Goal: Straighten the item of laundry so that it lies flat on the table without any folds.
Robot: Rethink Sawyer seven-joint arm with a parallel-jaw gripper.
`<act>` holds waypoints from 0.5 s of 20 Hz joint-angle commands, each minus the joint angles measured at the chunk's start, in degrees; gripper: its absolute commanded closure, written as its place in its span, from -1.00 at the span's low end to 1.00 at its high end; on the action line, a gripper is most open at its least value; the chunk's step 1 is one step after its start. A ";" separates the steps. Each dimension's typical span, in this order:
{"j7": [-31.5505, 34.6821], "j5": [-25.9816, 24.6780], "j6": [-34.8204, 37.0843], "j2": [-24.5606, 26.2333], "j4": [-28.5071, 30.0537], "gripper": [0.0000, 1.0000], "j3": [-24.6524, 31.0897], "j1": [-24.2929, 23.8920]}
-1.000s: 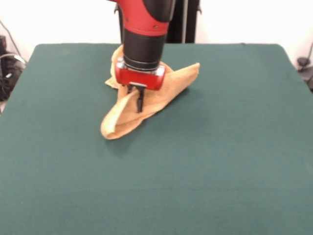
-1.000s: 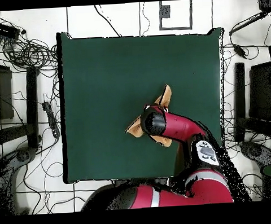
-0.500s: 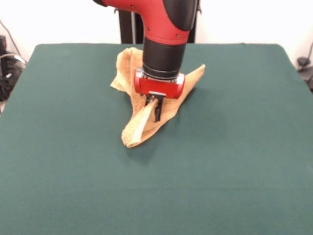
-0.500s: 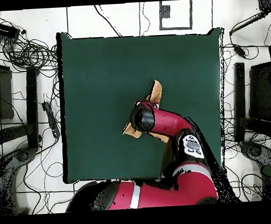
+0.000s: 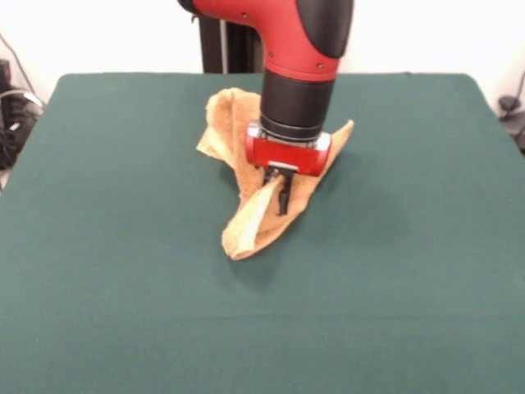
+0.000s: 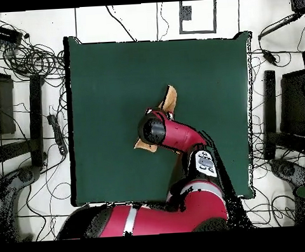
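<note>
Since a second ago, arm and towel have shifted rightward in my front view. My gripper pinches a raised fold of the orange-tan towel, which stays bunched and creased on the green table, near the centre.

The scene is viewed from two cameras. The front view is taken from across the table, facing the arm — close, with the near edge cropped. The overhead view is taken straight down from high up — the whole table and surrounding floor are included. The tabletop and arm are shared.
</note>
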 commanded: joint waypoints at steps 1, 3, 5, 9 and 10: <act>22.92 10.42 -4.87 7.32 1.62 1.00 6.78 6.76; 21.98 10.89 -5.45 7.23 2.13 1.00 7.66 6.35; 21.21 11.29 -5.46 7.46 2.27 1.00 8.39 5.87; 21.71 15.36 -2.89 7.67 1.23 1.00 3.69 10.46; 21.73 16.03 -1.68 7.44 1.01 1.00 3.82 10.87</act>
